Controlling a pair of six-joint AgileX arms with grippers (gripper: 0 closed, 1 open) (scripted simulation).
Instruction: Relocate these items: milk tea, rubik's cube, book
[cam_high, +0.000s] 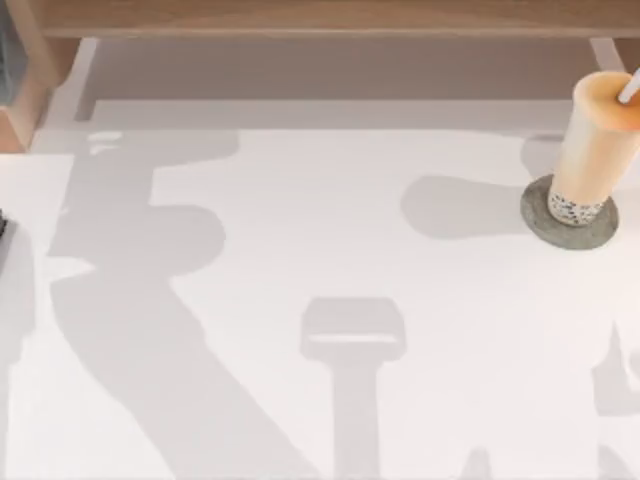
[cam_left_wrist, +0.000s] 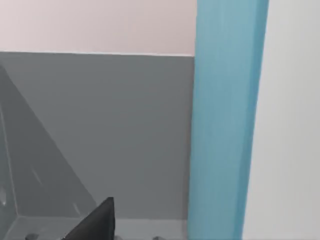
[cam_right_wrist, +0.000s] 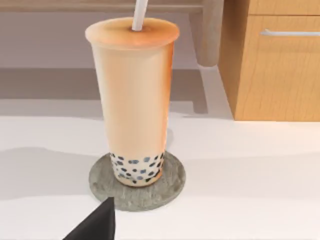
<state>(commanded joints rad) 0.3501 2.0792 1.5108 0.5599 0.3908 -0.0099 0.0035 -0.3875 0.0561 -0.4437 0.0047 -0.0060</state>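
Note:
The milk tea (cam_high: 598, 140) is a tall cup of pale orange drink with dark pearls at its base and a white straw. It stands upright on a grey round disc (cam_high: 545, 222) at the table's far right. In the right wrist view the milk tea (cam_right_wrist: 132, 100) is straight ahead, and a dark tip of my right gripper (cam_right_wrist: 97, 225) sits a short way before the disc (cam_right_wrist: 170, 187), apart from it. A dark tip of my left gripper (cam_left_wrist: 95, 222) shows near a tall blue slab (cam_left_wrist: 225, 125), possibly the book, against a grey wall. The rubik's cube is out of view.
A wooden cabinet with a metal drawer handle (cam_right_wrist: 280, 65) stands behind and beside the cup. A wooden ledge (cam_high: 320, 15) runs along the table's back edge. A dark piece (cam_high: 3, 228) pokes in at the left edge. Arm shadows lie across the white tabletop (cam_high: 300, 250).

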